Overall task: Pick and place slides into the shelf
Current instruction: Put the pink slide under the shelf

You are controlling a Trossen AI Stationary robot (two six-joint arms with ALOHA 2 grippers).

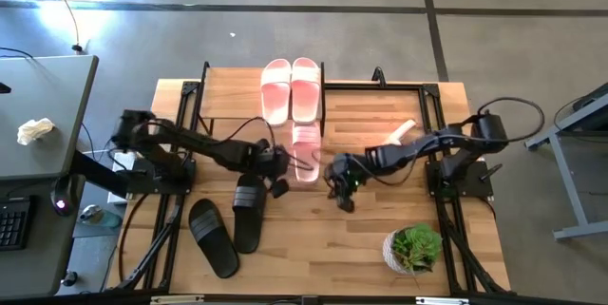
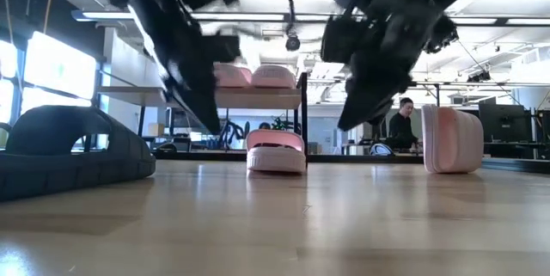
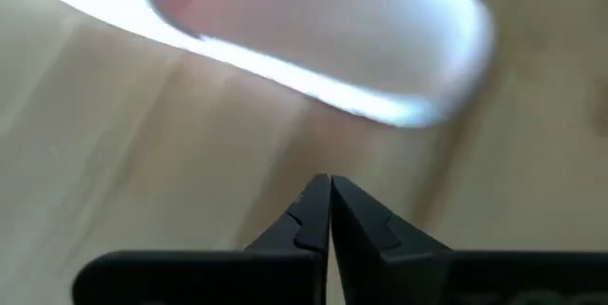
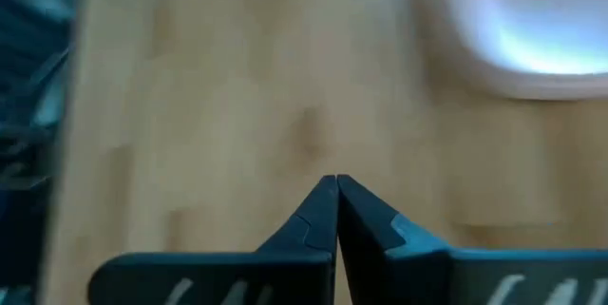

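Two pale pink slides (image 1: 291,89) lie side by side on the shelf's top board (image 1: 233,91), at its right end. A third pink slide (image 1: 306,153) lies flat on the table just in front of the shelf. A fourth (image 1: 400,133) stands on its edge near my right arm. Two black slides (image 1: 249,212) (image 1: 212,238) rest on the table at the near left. My left gripper (image 1: 278,180) hangs shut above the table, left of the third pink slide. My right gripper (image 1: 340,194) hangs shut to its right. Neither holds anything.
A potted green plant (image 1: 413,248) stands at the table's near right corner. Black metal frames (image 1: 432,105) run along the table's sides. Bare wood (image 1: 313,238) lies between the black slides and the plant. A person (image 2: 402,125) sits in the room beyond.
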